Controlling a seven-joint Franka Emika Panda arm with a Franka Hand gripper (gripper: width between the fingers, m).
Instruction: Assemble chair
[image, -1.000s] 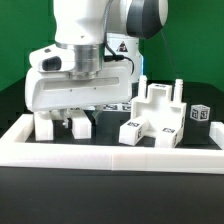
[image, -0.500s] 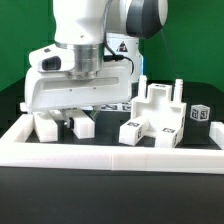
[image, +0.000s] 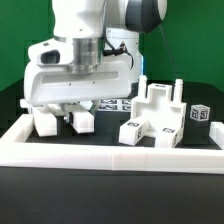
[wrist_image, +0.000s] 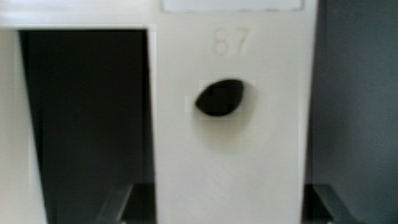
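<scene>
My gripper (image: 65, 113) is shut on a white chair part (image: 83, 120), whose two blocky ends hang just under the hand at the exterior view's left. In the wrist view this part (wrist_image: 222, 60) is a broad white bar with a dark oval hole, and my gripper (wrist_image: 222, 206) clamps it between dark fingers (wrist_image: 128, 205) on both sides. A chunky, partly joined white chair structure (image: 155, 115) with tags stands on the black table to the right of the hand, apart from it.
A long white border rail (image: 110, 156) runs along the front and up the left side. A small tagged cube (image: 200, 113) sits at the far right. The marker board (image: 118, 103) lies behind the hand. Green wall at the back.
The hand and the white part it holds have risen slightly. The jaws have closed. The joined structure and the cube have not moved.
</scene>
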